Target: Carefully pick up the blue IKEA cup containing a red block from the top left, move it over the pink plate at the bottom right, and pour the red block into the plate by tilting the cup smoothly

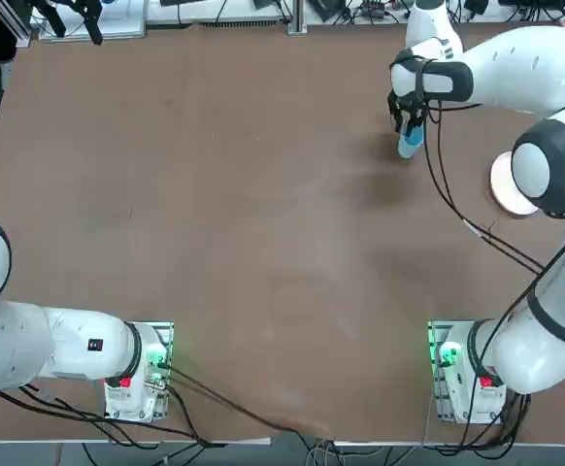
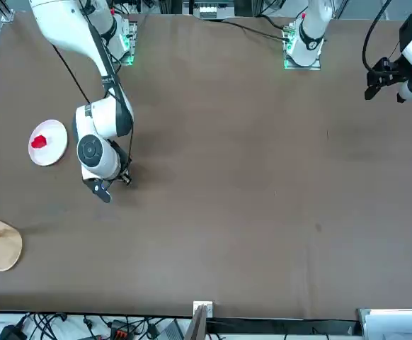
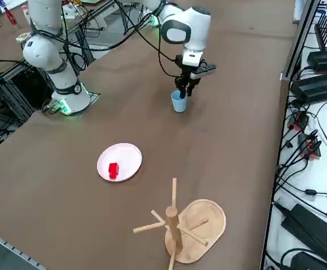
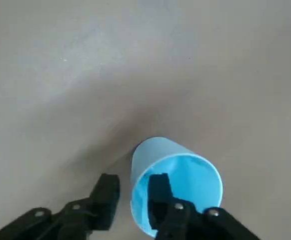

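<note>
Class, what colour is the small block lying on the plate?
Bright red block; right side view shows it best.

the red block point(image 2: 39, 142) lies on the pink plate point(image 2: 52, 153), right gripper point(image 2: 105, 190) nearby.

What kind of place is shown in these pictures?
Most likely a robotics lab: a brown table with robot arms bolted to it, cables and equipment along its edge, and test props such as a blue cup and pink plate.

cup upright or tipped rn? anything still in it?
Upright and empty. The blue cup stands on the table, rim up; the wrist view shows a bare inside. The red block lies on the pink plate.
</note>
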Action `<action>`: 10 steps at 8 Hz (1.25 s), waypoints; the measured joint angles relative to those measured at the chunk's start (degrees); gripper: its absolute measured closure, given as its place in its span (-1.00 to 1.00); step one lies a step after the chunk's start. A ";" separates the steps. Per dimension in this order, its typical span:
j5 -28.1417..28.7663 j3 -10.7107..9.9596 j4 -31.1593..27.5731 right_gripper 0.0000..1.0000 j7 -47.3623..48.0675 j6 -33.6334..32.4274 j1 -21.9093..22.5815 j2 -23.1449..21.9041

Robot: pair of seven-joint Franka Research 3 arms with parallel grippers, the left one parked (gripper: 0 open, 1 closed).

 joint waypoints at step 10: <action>-0.12 -1.22 16.52 -1.00 -12.60 -9.70 -3.47 -3.18</action>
